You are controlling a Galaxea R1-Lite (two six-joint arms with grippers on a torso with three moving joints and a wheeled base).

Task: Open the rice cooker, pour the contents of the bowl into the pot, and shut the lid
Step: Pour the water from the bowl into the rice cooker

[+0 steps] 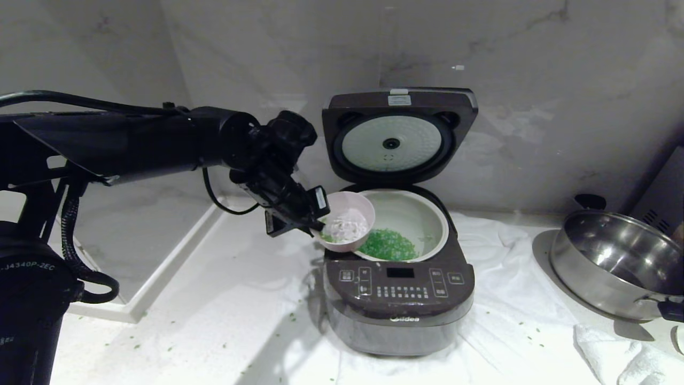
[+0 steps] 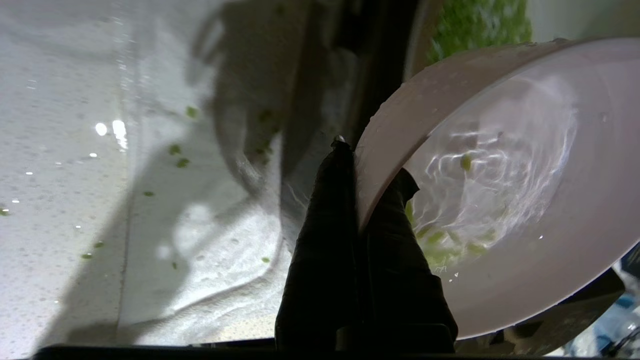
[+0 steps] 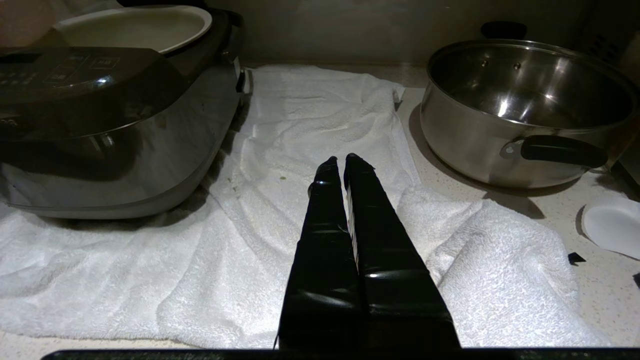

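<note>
The rice cooker [image 1: 398,305] stands mid-counter on a white towel, its lid [image 1: 398,133] swung up against the wall, silvery plate facing me. Inside the pot [image 1: 427,214] lies a heap of green bits [image 1: 387,245] at the front. My left gripper [image 1: 315,222] is shut on the rim of the pale pink bowl [image 1: 347,220], which hangs over the pot's front-left edge. In the left wrist view the bowl [image 2: 525,210] holds clear water, with a few green bits [image 2: 445,245] near the fingers. My right gripper [image 3: 340,160] is shut on nothing, high over the towel right of the cooker.
A steel pan [image 1: 614,262] with black handles sits at the right; the right wrist view shows the pan [image 3: 525,100] close beyond the towel [image 3: 325,125]. A small white dish [image 3: 612,225] lies near it. Green bits are scattered on the counter [image 1: 187,331]. A raised white ledge [image 1: 160,267] runs at left.
</note>
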